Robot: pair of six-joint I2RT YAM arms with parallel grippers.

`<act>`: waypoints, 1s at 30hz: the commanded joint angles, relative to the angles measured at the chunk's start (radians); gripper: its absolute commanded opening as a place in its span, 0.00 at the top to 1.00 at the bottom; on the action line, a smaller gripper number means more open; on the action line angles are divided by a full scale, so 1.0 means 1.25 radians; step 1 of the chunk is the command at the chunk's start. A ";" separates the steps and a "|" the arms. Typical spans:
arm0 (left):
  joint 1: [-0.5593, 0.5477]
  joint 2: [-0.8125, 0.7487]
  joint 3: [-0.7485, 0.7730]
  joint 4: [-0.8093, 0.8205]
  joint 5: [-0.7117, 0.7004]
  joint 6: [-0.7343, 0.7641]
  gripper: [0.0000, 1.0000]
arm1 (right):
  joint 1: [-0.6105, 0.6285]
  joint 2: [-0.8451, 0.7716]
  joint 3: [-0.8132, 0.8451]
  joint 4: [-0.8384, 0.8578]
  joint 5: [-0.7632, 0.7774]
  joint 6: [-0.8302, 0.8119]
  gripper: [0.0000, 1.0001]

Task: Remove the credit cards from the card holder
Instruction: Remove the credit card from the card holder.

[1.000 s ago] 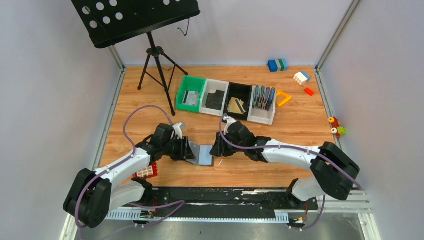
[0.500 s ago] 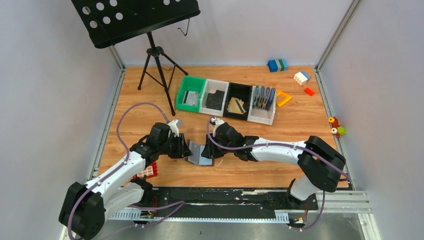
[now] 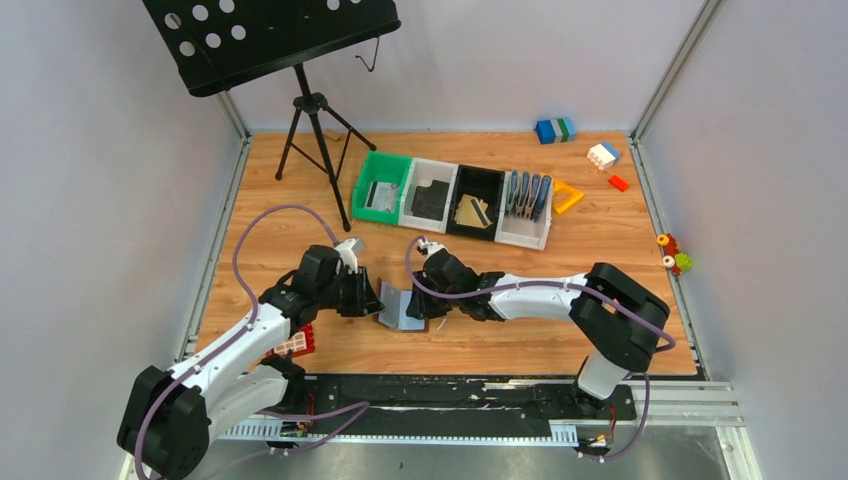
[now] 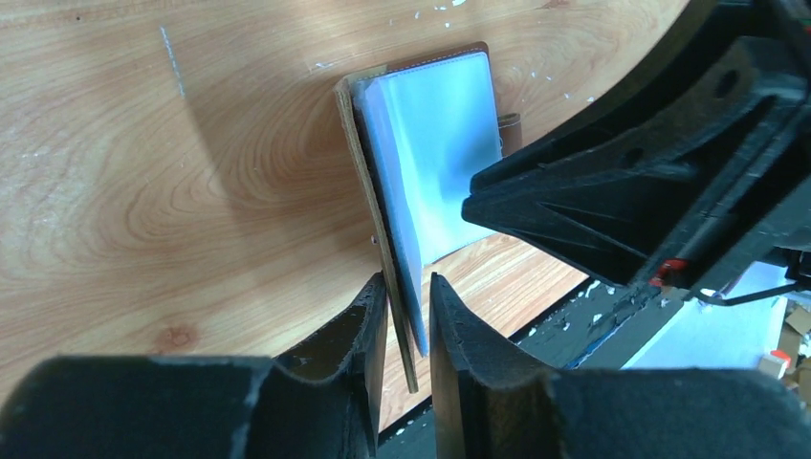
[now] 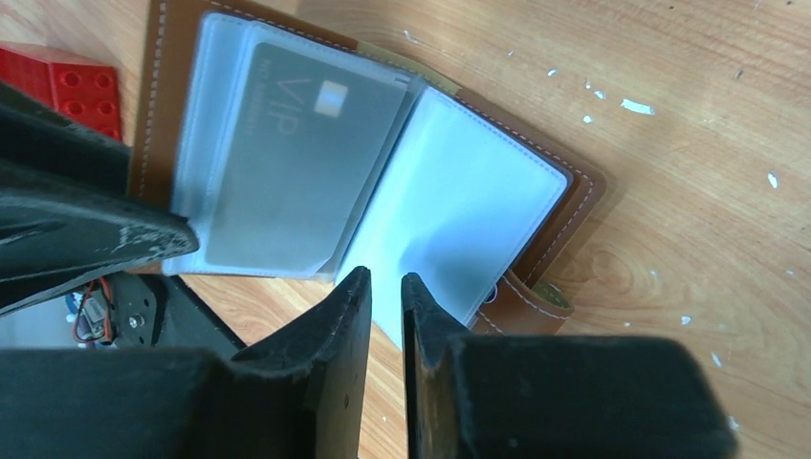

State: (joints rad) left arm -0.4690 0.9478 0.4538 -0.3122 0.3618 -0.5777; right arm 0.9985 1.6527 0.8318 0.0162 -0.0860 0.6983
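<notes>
While propped open at the near middle of the wooden counter (image 3: 300,200), waits for a card pull.
Pinches one cover edge of the small brown leather folding card holder (image 3: 400,308) in the left jaws, tilting that leaf up. Sets the right jaws, nearly pressed together, at the lower edge of an empty clear plastic sleeve (image 5: 459,201); cannot tell whether gripping it. Shows a thin silver-grey VIP credit card (image 5: 287,163) sleeved just beyond the spine, on the left jaws' side, with the spine running roughly straight out from the right jaws.

Wooden table (image 3: 260,200) bearing card holder (image 3: 400,308), bin row (image 3: 520,240), toy bricks (image 3: 555,130)
</notes>
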 commanded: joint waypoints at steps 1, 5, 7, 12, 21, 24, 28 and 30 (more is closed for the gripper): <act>-0.002 -0.014 0.020 0.037 0.032 -0.007 0.72 | 0.003 0.027 0.035 0.004 0.017 0.003 0.82; -0.002 -0.005 0.016 0.058 0.048 -0.015 0.78 | 0.002 0.053 0.044 -0.005 0.011 0.001 0.86; -0.002 0.003 0.014 0.066 0.052 -0.017 0.80 | 0.003 0.062 0.043 -0.003 0.008 0.004 0.87; -0.002 0.026 0.007 0.090 0.074 -0.022 0.86 | 0.003 0.070 0.038 0.002 0.006 0.006 0.87; -0.002 0.033 -0.017 0.141 0.119 -0.042 0.96 | -0.004 0.077 0.011 0.029 0.007 0.015 0.87; -0.002 0.042 -0.027 0.168 0.141 -0.051 0.96 | -0.013 0.082 -0.006 0.058 -0.012 0.025 0.87; -0.002 0.057 -0.042 0.196 0.149 -0.059 0.97 | -0.026 0.093 -0.031 0.107 -0.051 0.046 0.87; -0.001 0.070 -0.044 0.197 0.148 -0.055 0.98 | -0.031 0.090 -0.045 0.128 -0.060 0.056 0.87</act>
State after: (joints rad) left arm -0.4694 1.0103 0.4171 -0.1246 0.5121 -0.6346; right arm 0.9722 1.7374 0.8173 0.1207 -0.1375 0.7399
